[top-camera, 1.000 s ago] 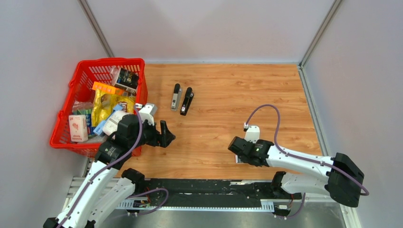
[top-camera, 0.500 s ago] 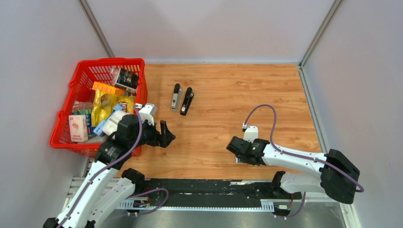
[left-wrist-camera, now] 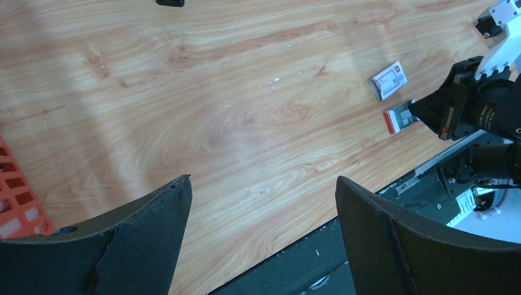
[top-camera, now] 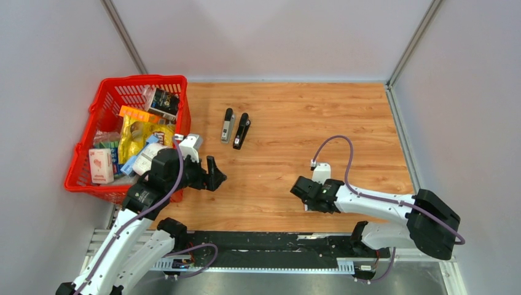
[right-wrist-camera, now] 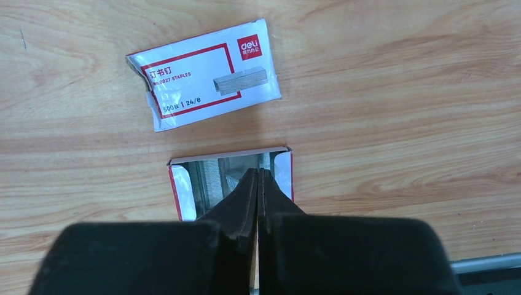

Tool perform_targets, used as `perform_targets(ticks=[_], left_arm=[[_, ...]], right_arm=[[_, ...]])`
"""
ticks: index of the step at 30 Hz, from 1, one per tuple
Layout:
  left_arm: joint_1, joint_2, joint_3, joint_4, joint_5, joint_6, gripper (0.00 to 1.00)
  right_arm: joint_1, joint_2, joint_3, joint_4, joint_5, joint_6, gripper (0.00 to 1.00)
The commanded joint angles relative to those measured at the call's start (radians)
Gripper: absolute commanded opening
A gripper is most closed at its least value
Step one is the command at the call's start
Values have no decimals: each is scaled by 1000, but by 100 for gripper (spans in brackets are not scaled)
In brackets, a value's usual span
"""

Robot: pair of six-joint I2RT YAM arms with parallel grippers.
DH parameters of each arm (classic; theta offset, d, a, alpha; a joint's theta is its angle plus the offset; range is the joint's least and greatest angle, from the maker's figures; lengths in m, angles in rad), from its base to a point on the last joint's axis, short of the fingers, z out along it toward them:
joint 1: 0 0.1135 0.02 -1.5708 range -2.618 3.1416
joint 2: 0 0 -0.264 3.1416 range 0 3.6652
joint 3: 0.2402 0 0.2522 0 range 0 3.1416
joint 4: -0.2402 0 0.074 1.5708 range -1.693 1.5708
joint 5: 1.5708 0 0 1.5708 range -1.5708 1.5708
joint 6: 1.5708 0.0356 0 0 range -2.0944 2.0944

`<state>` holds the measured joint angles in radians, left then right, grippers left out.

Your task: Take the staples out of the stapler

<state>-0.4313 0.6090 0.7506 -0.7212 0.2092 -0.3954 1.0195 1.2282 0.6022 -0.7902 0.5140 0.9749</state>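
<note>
A grey and a black stapler lie side by side at the table's far middle, away from both grippers. My right gripper is shut, its tips pressed together with nothing visible between them. They dip into an open white-and-red tray that holds silvery ribbed staples. The tray's printed white-and-red sleeve lies flat just beyond it. In the top view the right gripper is near the front edge. My left gripper is open and empty, hovering over bare wood.
A red basket full of packets stands at the left, beside the left arm. The black rail runs along the table's near edge. In the left wrist view the sleeve and tray show beside the right gripper.
The right arm has come down a little, over the tray. The left arm and the staplers have not moved.
</note>
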Motion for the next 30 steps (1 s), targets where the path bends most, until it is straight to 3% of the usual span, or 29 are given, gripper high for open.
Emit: perform_targets(ticks=[1,19,30], left_arm=[[3,-9,0,26,12,1,94],[3,-6,0,28,13,0,94],[3,-8,-2,26,13,1,94]], right_arm=[[-2,-2,10,28,17,-4,0],[-2,-58,27,-58,66,8,0],[-2,-38,28,-27,49,4,0]])
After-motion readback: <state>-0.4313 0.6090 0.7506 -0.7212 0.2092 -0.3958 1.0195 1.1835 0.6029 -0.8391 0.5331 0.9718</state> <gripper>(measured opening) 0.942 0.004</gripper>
